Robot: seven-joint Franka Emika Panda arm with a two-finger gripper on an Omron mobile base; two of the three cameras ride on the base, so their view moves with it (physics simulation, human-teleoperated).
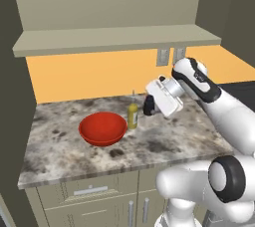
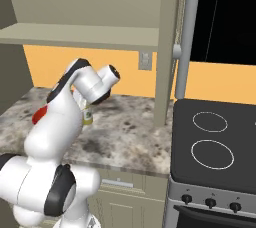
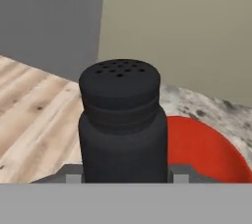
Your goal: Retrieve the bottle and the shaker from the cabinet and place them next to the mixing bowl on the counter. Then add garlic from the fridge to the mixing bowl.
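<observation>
Speckled counter below orange wall, red mixing bowl beside bottle; pincer gripping shaker

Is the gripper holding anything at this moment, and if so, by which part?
Yes. The gripper is shut on the black shaker, gripping its lower body from both sides; the perforated top stands free above the fingers.
</observation>
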